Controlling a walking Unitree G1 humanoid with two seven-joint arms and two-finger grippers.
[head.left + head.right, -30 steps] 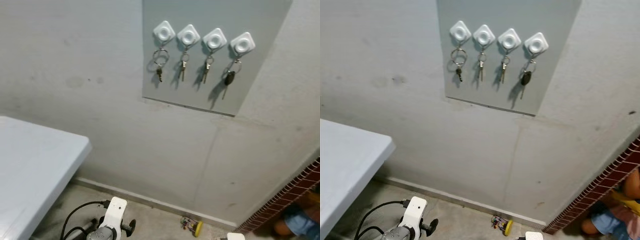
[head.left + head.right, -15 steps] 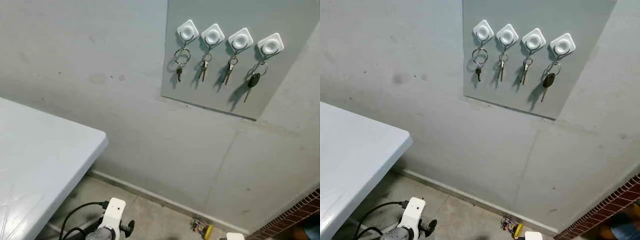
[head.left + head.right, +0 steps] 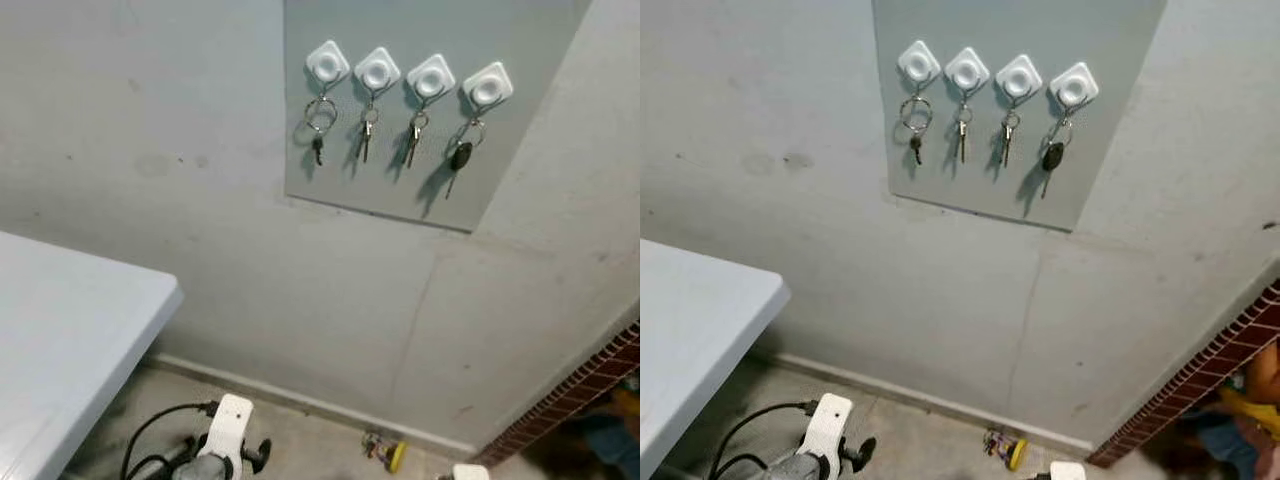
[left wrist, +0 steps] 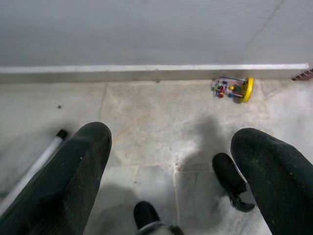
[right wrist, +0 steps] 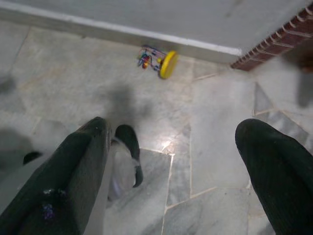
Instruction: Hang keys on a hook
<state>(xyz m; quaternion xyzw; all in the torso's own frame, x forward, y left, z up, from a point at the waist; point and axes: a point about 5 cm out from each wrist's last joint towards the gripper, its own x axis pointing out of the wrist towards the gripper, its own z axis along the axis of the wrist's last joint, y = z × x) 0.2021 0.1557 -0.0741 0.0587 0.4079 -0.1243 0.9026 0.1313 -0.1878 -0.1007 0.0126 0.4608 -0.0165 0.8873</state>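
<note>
Four sets of keys (image 3: 318, 122) are seen hung on white hooks (image 3: 328, 63) on a grey board (image 3: 520, 120) fixed to the wall. Both arms are held low over the floor, the left tool (image 4: 171, 176) and right tool (image 5: 173, 171) spread wide and holding nothing. A worktop (image 3: 70, 330) is seen at left.

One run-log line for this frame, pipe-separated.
hooks: four, each with keys | left gripper: open, empty, over floor | right gripper: open, empty, over floor | floor: small toy by wall
</note>
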